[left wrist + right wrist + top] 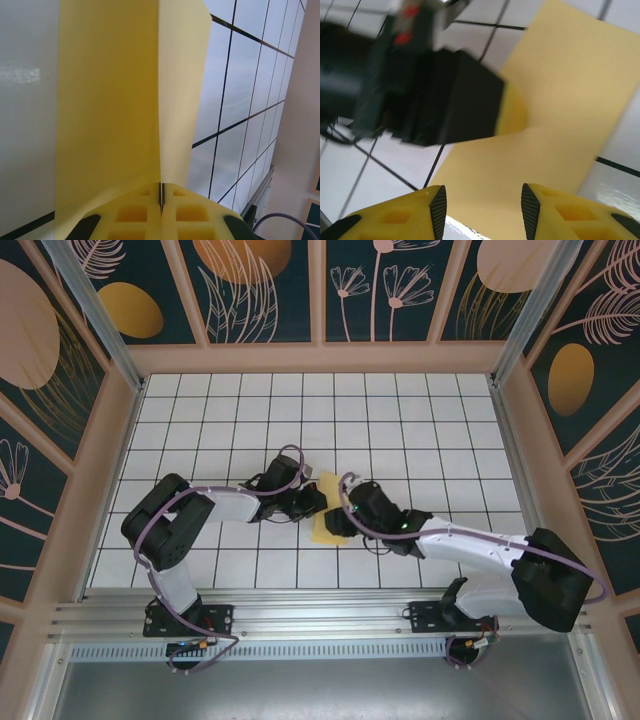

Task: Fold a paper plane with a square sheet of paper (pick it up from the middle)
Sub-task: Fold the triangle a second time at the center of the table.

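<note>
The L gripper is shut tight on the square sheet of paper in the middle of the table, crease running straight away from it, & the R gripper, fingers apart, hangs just over the sheet's other side.

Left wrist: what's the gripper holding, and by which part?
Left gripper pinches the yellow paper sheet at a raised fold. Right gripper is open, holding nothing.

Counted one yellow square sheet of paper. Two grippers were in view: one left gripper, one right gripper, two yellow fingers on each. One tiled table.
</note>
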`<state>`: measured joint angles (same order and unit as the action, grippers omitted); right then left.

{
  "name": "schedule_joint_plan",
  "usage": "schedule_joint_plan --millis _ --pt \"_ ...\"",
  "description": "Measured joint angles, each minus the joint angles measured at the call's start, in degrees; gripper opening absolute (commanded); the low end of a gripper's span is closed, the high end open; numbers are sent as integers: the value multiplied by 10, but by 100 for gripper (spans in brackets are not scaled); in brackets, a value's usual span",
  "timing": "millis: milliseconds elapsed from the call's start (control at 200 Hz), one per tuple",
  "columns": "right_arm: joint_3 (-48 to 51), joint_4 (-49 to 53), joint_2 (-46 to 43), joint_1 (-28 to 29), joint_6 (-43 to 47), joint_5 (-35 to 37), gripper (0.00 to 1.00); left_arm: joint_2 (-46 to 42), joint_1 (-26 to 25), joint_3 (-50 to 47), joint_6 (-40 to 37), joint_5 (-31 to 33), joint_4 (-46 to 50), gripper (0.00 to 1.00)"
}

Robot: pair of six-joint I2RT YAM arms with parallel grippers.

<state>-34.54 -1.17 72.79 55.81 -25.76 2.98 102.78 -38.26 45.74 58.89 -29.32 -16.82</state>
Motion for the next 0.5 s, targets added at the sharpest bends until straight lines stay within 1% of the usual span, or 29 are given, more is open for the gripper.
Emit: schedule_joint_plan --millis 90,190,395,500 --pt "0 -11 32 59 34 40 48 0 0 0 2 0 -1 8" --pt "0 -19 58 100 57 70 49 0 0 0 4 0 -1 8" --pt "-2 -34 78 137 75 138 51 0 0 0 4 0 -1 8" --pt "-14 -36 104 139 79 158 49 0 0 0 4 -1 -1 8"
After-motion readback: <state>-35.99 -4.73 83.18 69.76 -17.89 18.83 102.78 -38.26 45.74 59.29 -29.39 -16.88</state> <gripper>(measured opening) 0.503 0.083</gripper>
